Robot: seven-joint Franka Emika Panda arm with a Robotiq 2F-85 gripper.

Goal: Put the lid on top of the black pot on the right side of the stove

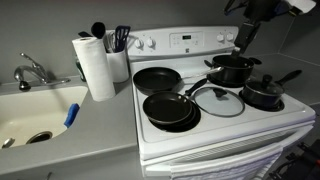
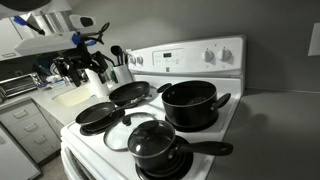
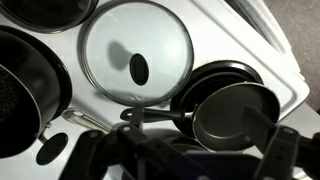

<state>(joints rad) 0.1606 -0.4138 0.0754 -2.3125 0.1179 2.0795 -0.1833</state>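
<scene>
The glass lid (image 1: 218, 102) with its black knob lies flat on the white stove (image 1: 205, 128), at the front middle. It also shows in an exterior view (image 2: 122, 136) and in the wrist view (image 3: 135, 50). The wide black pot (image 1: 232, 68) stands uncovered at the back right, also seen in an exterior view (image 2: 188, 103) and at the left edge of the wrist view (image 3: 22, 92). My gripper (image 1: 244, 38) hangs high above the stove. In the wrist view the gripper (image 3: 190, 160) is open and empty, well above the lid.
A lidded long-handled saucepan (image 1: 265, 93) stands front right, close to the lid. Two black frying pans (image 1: 170, 110) (image 1: 158, 78) fill the stove's left side. A paper towel roll (image 1: 95, 66), a utensil holder (image 1: 119, 60) and a sink (image 1: 35, 112) are on the counter.
</scene>
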